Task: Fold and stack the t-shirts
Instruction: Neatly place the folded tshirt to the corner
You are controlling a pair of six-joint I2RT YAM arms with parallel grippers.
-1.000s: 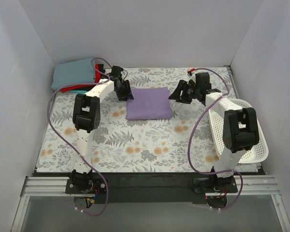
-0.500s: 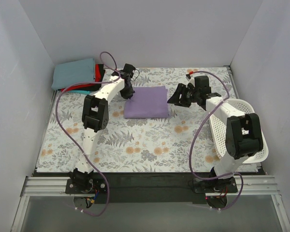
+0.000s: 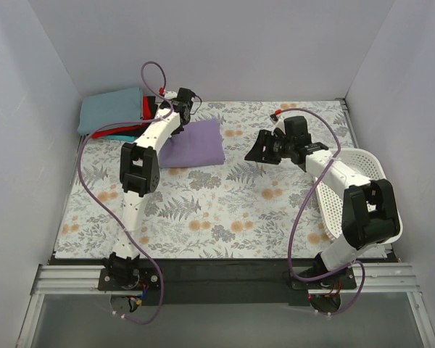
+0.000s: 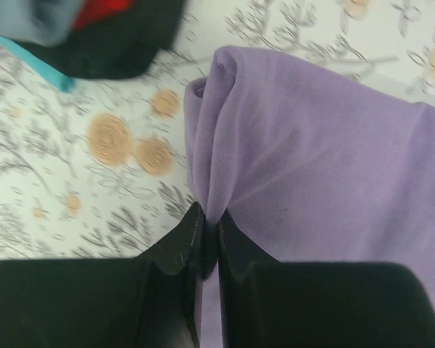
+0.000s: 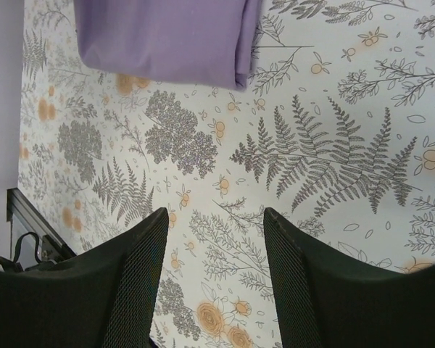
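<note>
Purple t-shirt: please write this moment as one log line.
left gripper: shut on purple t-shirt; right gripper: open, empty; folded stack: far-left corner

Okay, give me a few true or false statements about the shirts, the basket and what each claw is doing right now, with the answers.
1. The left claw is shut on an edge of the lavender shirt. True.
2. The right claw grips the lavender shirt too. False: it is open and holds nothing, above the table.
3. The lavender shirt lies on top of the folded stack. False: it lies on the table beside the stack, whose top layer is grey-blue.
4. The white mesh basket sits at the table's right side. True.
</note>
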